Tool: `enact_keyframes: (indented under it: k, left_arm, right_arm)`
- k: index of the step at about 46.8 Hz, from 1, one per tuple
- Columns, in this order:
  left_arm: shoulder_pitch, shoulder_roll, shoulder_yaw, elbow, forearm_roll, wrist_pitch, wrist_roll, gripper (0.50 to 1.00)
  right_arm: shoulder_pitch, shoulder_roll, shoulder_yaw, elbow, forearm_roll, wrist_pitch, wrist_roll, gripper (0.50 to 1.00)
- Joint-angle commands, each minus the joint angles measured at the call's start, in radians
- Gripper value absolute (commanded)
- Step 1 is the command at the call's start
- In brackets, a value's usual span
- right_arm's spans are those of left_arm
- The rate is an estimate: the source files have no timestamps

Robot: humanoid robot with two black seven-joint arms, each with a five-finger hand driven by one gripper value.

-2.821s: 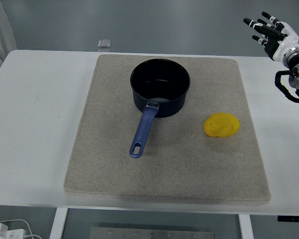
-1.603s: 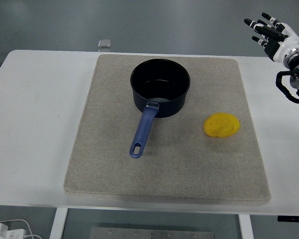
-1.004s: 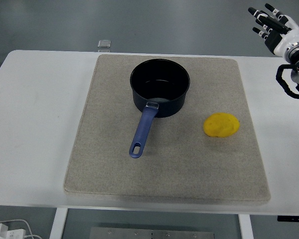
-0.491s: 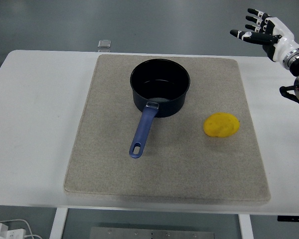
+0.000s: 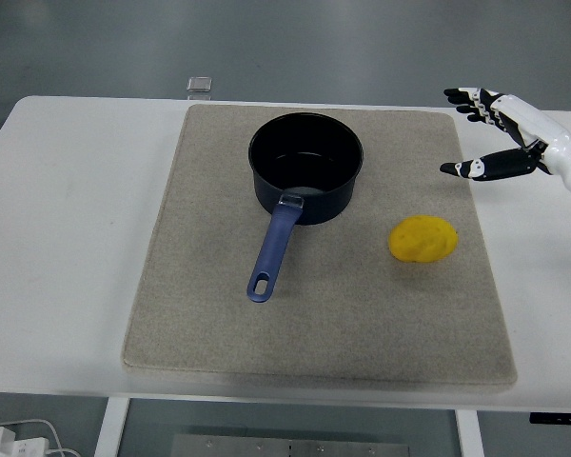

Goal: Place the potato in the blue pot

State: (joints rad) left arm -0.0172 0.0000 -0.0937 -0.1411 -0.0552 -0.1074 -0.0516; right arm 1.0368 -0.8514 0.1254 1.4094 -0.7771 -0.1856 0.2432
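A yellow potato (image 5: 423,239) lies on the right part of a beige mat (image 5: 343,324). The dark blue pot (image 5: 305,168) stands at the mat's middle back, empty, with its blue handle (image 5: 272,251) pointing toward the near edge. My right hand (image 5: 485,133) hovers over the mat's back right corner, above and to the right of the potato, apart from it. Its fingers are spread wide and point left, holding nothing. The left arm does not show.
The white table (image 5: 67,219) extends to both sides of the mat. A small clear square object (image 5: 200,85) sits at the table's far edge, behind the mat's left corner.
My right hand has come down and leftward from the top right corner, turning so that its spread fingers point left over the mat's corner. Pot and potato have not moved.
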Motion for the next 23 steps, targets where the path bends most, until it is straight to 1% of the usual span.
enact_keyframes:
  k: [1, 6, 12, 23]
  left_arm:
    - [0.0, 0.0, 0.0, 0.0, 0.0, 0.0, 0.001, 1.0]
    - [0.0, 0.0, 0.0, 0.0, 0.0, 0.0, 0.001, 1.0]
    - [0.0, 0.0, 0.0, 0.0, 0.0, 0.0, 0.001, 1.0]
    - [0.0, 0.0, 0.0, 0.0, 0.0, 0.0, -0.001, 1.0]
  right_arm:
    - [0.002, -0.026, -0.056, 0.04, -0.094, -0.002, 0.024, 0.944]
    - [0.0, -0.023, -0.11, 0.045, -0.177, -0.002, 0.031, 0.944]
    - [0.0, 0.001, -0.167, 0.046, -0.248, -0.009, 0.031, 0.944]
    - [0.002, 0.06, -0.184, 0.037, -0.261, -0.009, 0.031, 0.944]
